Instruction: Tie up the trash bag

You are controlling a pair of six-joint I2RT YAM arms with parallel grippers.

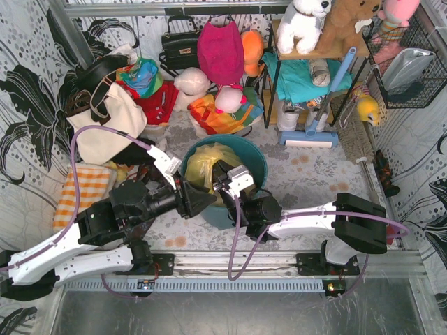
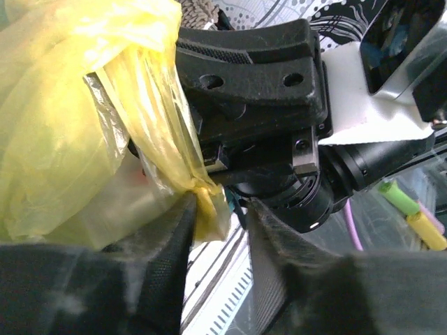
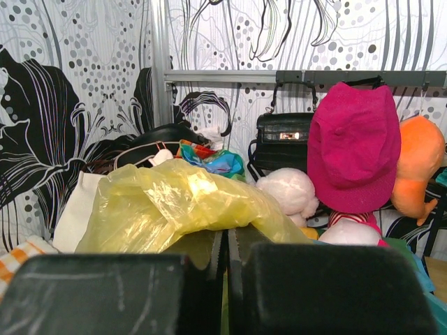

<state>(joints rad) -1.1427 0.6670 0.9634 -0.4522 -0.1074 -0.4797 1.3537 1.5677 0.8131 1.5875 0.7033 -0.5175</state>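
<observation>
The yellow trash bag [image 1: 204, 162] sits bunched inside the round teal bin [image 1: 255, 159] at the middle of the table. My right gripper [image 1: 221, 183] is at the bag's near side, and the right wrist view shows that gripper [image 3: 225, 237] shut on a thin fold of the bag [image 3: 174, 202]. From the left, my left gripper [image 1: 202, 201] reaches in close to it. In the left wrist view this gripper [image 2: 222, 204] stands open, and a twisted end of the bag [image 2: 208, 209] rests against its left finger [image 2: 167, 241]. The right gripper's black body [image 2: 251, 91] fills the space just beyond.
Behind the bin are a cream tote [image 1: 105, 122], a black handbag [image 1: 180, 43], a pink hat [image 1: 221, 50], plush toys and a shelf rack [image 1: 314, 77]. An orange checked cloth [image 1: 82, 190] lies at the left. The metal rail [image 1: 230, 262] runs along the near edge.
</observation>
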